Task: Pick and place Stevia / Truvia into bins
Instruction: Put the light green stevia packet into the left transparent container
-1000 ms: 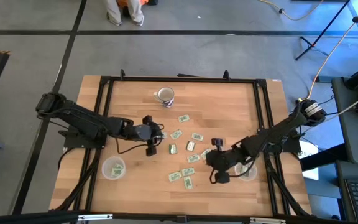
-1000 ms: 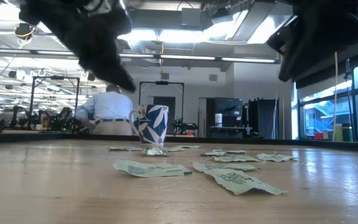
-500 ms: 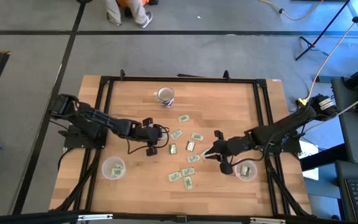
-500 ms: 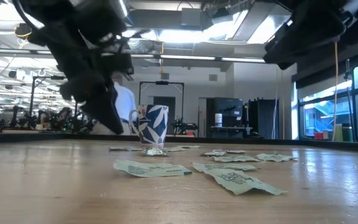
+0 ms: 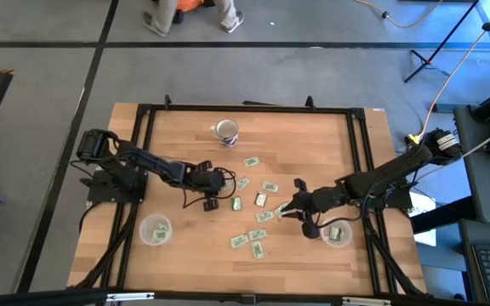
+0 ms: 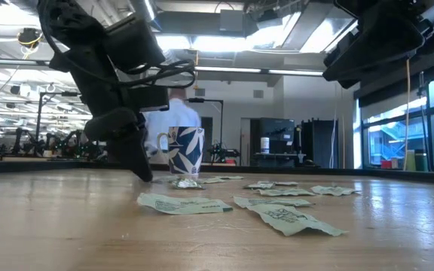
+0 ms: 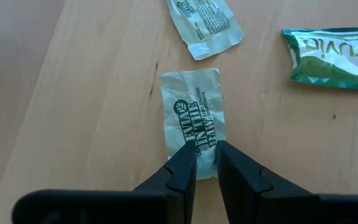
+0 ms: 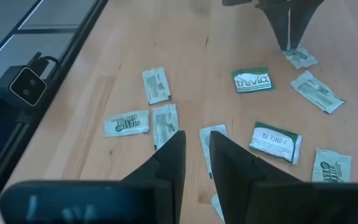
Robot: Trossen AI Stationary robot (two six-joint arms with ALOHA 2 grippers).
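Note:
Several green and white Stevia/Truvia packets (image 5: 260, 200) lie flat around the table's middle. My left gripper (image 7: 206, 163) has come down on a white Stevia packet (image 7: 191, 112), its fingers a narrow gap apart; the low view shows its tip (image 6: 143, 175) at the tabletop. My right gripper (image 8: 194, 146) hovers narrowly open over the packets (image 8: 160, 121) on the right side of the cluster (image 5: 286, 208). One clear cup (image 5: 155, 229) stands near the left edge. The other cup (image 5: 337, 233), near the right, holds packets. My left gripper comes from above, pointing down, with its fingertips (image 7: 185, 167) at the white packet's end nearest the wrist (image 7: 207, 149). One finger covers that end and the other stands at its edge. The packet lies flat on the table. I cannot tell whether the tips press it.
A white mug (image 5: 225, 130) with a blue leaf pattern stands upright near the far edge, behind the packets (image 6: 183, 150). A black frame (image 5: 143, 153) runs along the table's sides. Bare wood lies at the near edge (image 6: 66, 233). A person (image 5: 194, 10) walks beyond the far edge.
My left gripper has moved toward the table's right and gone down from well above the table to the packets. My right gripper has barely shifted, staying over the packets, then held still. The person behind has walked on.

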